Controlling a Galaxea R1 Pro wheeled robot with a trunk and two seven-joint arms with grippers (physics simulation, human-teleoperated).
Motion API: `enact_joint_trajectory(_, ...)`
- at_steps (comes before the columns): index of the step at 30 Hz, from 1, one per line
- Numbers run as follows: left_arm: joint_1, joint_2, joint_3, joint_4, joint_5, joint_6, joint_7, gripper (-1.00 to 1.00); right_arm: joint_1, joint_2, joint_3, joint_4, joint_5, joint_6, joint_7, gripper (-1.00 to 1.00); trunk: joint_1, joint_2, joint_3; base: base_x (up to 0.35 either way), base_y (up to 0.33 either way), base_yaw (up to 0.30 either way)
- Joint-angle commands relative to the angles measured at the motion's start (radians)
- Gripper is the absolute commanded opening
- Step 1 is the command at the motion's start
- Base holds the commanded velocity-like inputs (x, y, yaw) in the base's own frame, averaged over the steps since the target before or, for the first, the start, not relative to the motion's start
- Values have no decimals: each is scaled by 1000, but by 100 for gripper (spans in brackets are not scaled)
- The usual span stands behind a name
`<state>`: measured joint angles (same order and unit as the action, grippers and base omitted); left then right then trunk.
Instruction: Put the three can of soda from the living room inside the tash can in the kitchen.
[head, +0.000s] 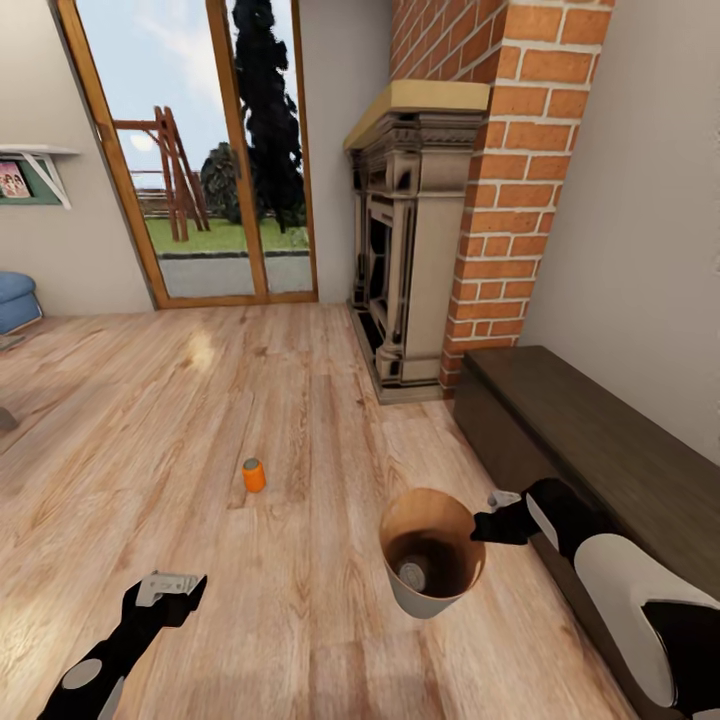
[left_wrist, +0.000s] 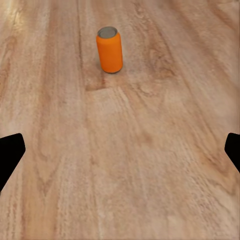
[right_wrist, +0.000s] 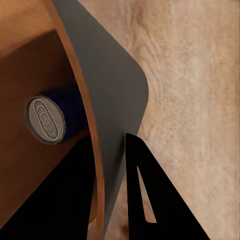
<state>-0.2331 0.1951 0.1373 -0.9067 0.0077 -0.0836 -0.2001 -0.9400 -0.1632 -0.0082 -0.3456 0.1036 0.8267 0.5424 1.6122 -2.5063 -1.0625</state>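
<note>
An orange can of soda (head: 254, 474) stands upright on the light wood floor, ahead of my left gripper (head: 172, 585). In the left wrist view that can (left_wrist: 110, 50) is some way beyond the gripper (left_wrist: 120, 152), whose fingers are spread wide with nothing between them. My right gripper (head: 490, 520) is shut on the rim of the tash can (head: 425, 603), which hangs tilted above the floor. Inside lies a dark blue can of soda (head: 412, 573) with a grey top. The right wrist view shows the gripper (right_wrist: 112, 190) straddling the grey wall (right_wrist: 105, 85), with the blue can (right_wrist: 46, 119) on the brown inside.
A brick fireplace (head: 430, 240) stands ahead on the right. A long dark wooden bench (head: 590, 430) runs along the right wall beside my right arm. A glass door (head: 200, 150) is at the back and a blue sofa corner (head: 15, 300) at far left. Open floor lies around the orange can.
</note>
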Motion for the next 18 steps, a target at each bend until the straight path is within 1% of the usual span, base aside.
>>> enact_joint_trajectory(1,0,-1,0,0,-2,1,0,100,1,1,-6,-1,-27,7,5,-100,0,0,4,0,0,0)
enact_joint_trajectory(16,0,-1,-1,2,-7,10,-2,100,9,11,-6,-1,-21,5,3,-100,-7,4,62,0,0,0)
enact_joint_trajectory(18,0,-1,-1,21,-7,11,-4,100,16,15,-5,-1,-18,5,1,-100,-8,4,70,0,0,0)
